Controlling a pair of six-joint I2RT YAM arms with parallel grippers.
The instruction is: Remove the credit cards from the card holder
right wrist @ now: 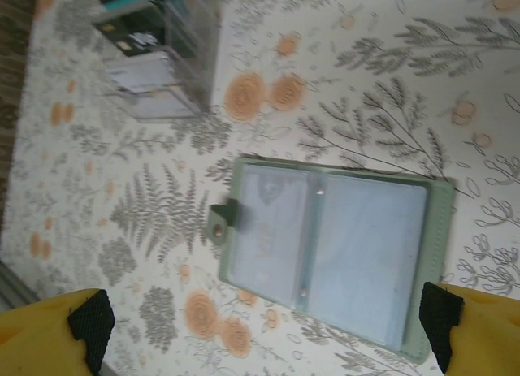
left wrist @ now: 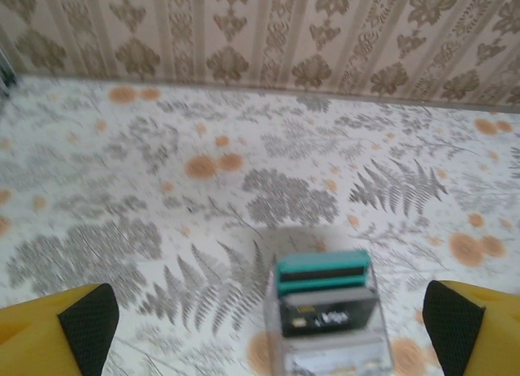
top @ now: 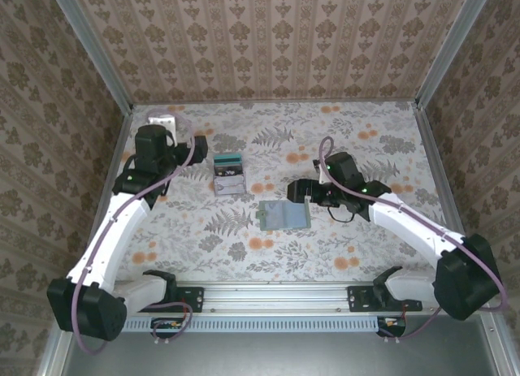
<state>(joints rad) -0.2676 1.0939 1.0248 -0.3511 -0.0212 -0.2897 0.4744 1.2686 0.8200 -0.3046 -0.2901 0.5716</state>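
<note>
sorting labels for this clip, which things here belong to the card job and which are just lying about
Job: credit cards, stacked; card holder, lying open.
Lying about: small pale thing at the back left, too small to identify.

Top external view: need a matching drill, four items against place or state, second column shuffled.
Column 1
1. card holder
2. credit cards
3. left gripper
4. right gripper

Column 2
A. open, nothing held, on the left side of the view
B. unfolded flat, inner panels up, near the centre
C. open, nothing held, on the right side of the view
D. overlapping pile, teal ones at the far end

Pairs: 1-B, 2-D, 3-A, 4-C
</note>
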